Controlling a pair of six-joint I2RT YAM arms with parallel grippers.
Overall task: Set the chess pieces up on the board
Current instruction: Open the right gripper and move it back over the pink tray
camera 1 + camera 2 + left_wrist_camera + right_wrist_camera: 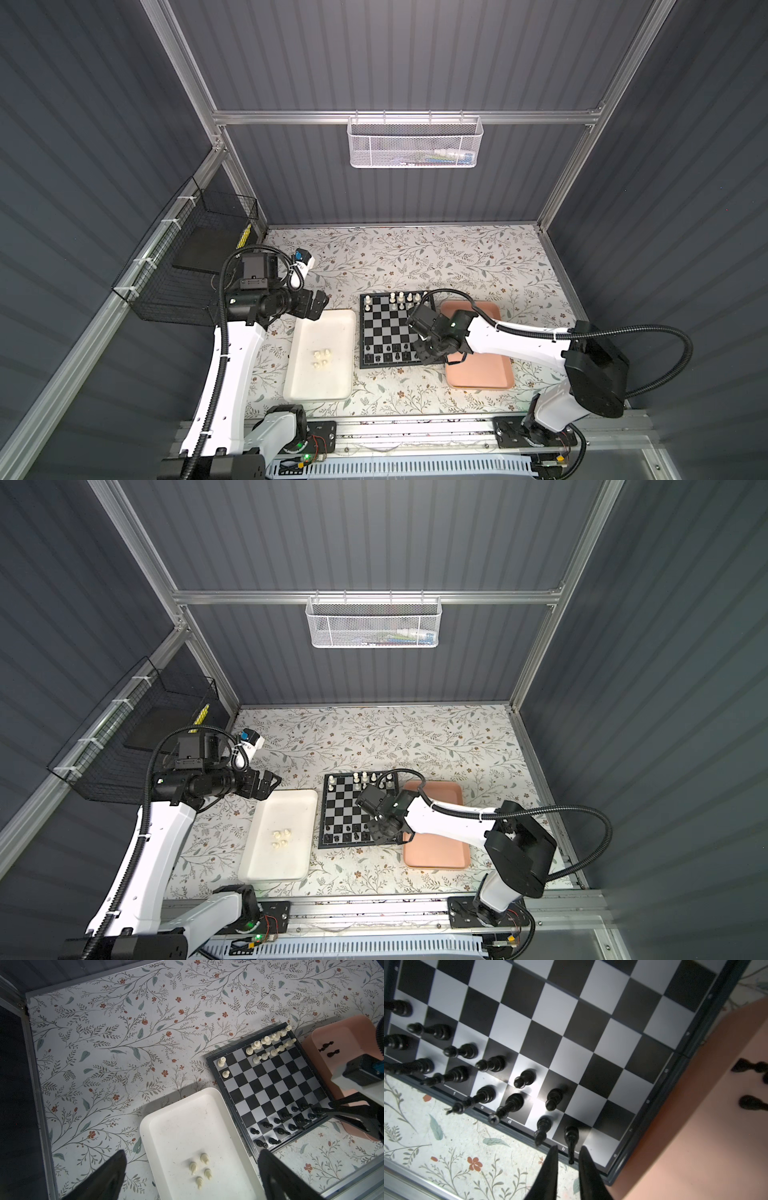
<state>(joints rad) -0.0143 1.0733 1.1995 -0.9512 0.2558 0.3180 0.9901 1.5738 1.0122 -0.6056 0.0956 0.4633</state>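
Observation:
The board (360, 332) lies mid-table between two trays. Cream-white chess pieces (401, 297) stand along its far rows and black ones (388, 353) along its near rows. My right gripper (569, 1148) hangs over the board's near right corner (380, 833), open a little. A black piece (571, 1134) stands upright on the near row between the fingers, with a narrow gap on each side. My left gripper (192, 1152) is wide open and empty, above the white tray's far end (316, 305). Several white pieces (204, 1158) lie in that tray.
The white tray (324, 386) lies left of the board and a salmon-pink tray (478, 370) right of it, under my right arm. Three black pieces (749, 1103) lie in the pink tray. A black wire basket (187, 282) hangs at the left wall.

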